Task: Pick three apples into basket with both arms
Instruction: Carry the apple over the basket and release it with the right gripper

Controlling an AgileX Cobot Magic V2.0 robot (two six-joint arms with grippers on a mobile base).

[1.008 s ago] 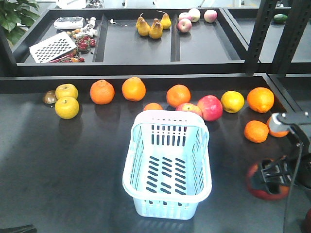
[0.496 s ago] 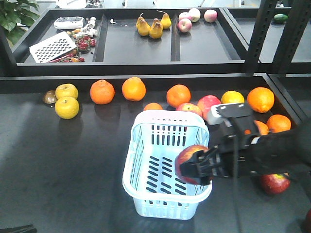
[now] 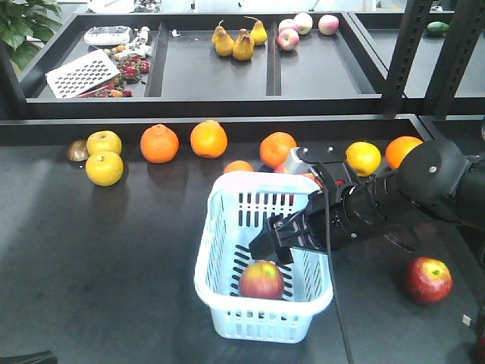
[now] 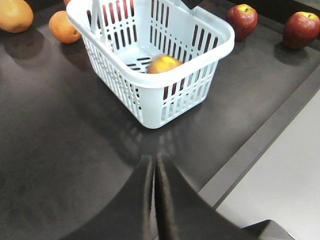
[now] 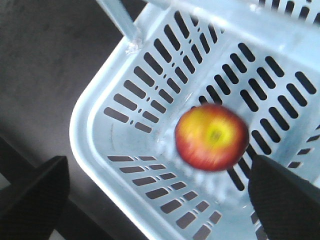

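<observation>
The pale blue basket (image 3: 220,227) stands mid-table. One red apple (image 3: 262,280) with a yellow patch lies on its bottom, blurred in the right wrist view (image 5: 212,136). My right gripper (image 3: 267,244) hangs open just above it, inside the basket, with nothing between its fingers (image 5: 285,195). A second dark red apple (image 3: 428,280) rests on the table to the right. The left wrist view shows that apple (image 4: 242,20) and another one (image 4: 301,29) beyond the basket (image 4: 165,82). My left gripper (image 4: 154,161) is shut and empty, low over the table near its front edge.
Oranges (image 3: 159,143) and yellow fruits (image 3: 104,167) line the table's back edge. Behind them is a shelf with pears (image 3: 242,45), pale apples (image 3: 288,38) and a grater (image 3: 82,73). Black posts (image 3: 402,53) rise at the back right. The right arm (image 3: 424,186) reaches across from the right.
My right arm carried an apple from the table's right side over the basket and let it go. The apple now lies in the basket and the gripper is open.
</observation>
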